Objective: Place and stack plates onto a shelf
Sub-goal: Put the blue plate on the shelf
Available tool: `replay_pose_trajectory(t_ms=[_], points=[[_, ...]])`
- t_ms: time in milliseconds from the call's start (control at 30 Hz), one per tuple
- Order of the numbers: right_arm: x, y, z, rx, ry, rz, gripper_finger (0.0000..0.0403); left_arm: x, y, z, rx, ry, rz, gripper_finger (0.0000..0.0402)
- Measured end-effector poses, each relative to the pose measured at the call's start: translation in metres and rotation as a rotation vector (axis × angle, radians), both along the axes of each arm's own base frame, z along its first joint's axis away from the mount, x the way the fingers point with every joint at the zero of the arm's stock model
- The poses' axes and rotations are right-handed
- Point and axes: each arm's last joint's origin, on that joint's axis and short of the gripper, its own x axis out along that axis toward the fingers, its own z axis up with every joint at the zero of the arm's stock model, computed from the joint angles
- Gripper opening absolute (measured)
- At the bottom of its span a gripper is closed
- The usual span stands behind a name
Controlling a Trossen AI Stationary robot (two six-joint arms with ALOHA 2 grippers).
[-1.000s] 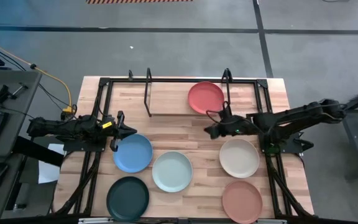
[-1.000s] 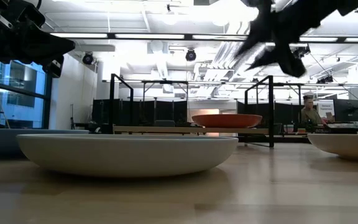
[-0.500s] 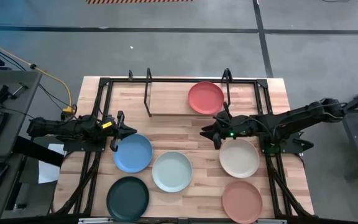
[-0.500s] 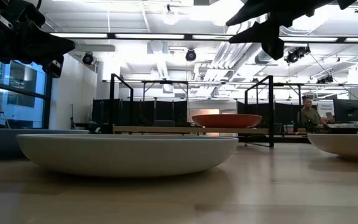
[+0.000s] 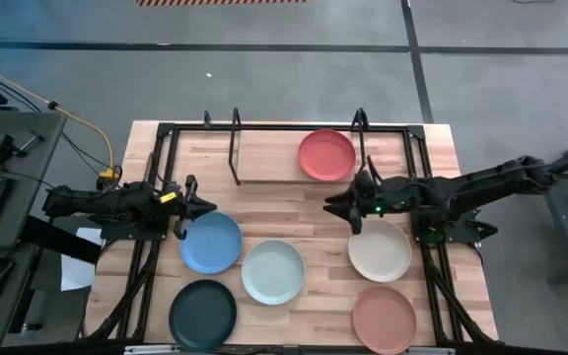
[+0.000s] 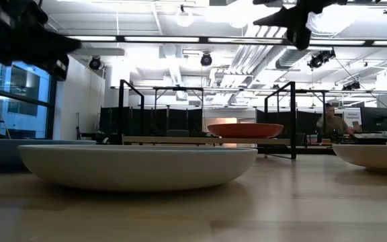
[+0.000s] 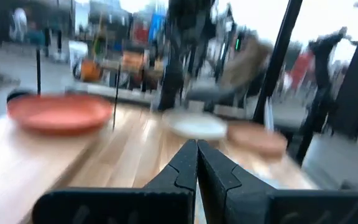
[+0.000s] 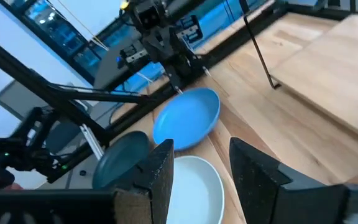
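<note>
The coral red plate [image 5: 326, 155] rests on the right part of the light-wood shelf [image 5: 269, 158], seen too in the low view [image 6: 245, 129]. The other plates lie flat on the tabletop: blue [image 5: 211, 242], pale mint [image 5: 273, 271], cream [image 5: 380, 249], dark green [image 5: 203, 314], terracotta pink [image 5: 384, 318]. My right gripper [image 5: 336, 205] hangs open in the air between the red plate and the cream plate; its wrist view [image 8: 204, 180] looks across the mint plate [image 8: 194, 183] and the blue plate [image 8: 188, 118]. My left gripper [image 5: 208, 207] is shut [image 7: 196, 163] and hovers by the blue plate's far edge.
Black metal frame rails [image 5: 156, 197] run along both sides of the tabletop, and upright loops [image 5: 235, 148] stand on the shelf. The shelf's left half [image 5: 264, 148] is bare wood. A person [image 6: 334, 121] sits far behind the table.
My right gripper has risen and tipped from pointing steeply down toward level, staying over the same spot near the red plate. No plate has moved.
</note>
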Motion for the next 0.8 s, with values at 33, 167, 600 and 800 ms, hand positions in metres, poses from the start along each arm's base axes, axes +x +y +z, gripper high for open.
replay_pose_trajectory(t_ms=[33, 167, 600, 800], points=[[-0.003, 0.000, 0.002, -0.002, -0.007, 0.001, 0.0138, -0.001, 0.000, 0.006, -0.037, -0.060, 0.005, 0.0000], [-0.013, -0.002, 0.011, -0.002, -0.046, -0.002, 0.0138, -0.010, 0.005, 0.033, -0.323, -0.365, 0.086, 0.0000], [-0.031, -0.009, 0.027, -0.072, -0.129, -0.117, 0.0138, 0.020, 0.006, 0.104, -0.328, -0.054, 0.193, 0.0035], [-0.036, -0.010, 0.028, -0.073, -0.125, -0.118, 0.0138, 0.037, 0.007, 0.123, -0.269, 0.429, 0.276, 0.0102]])
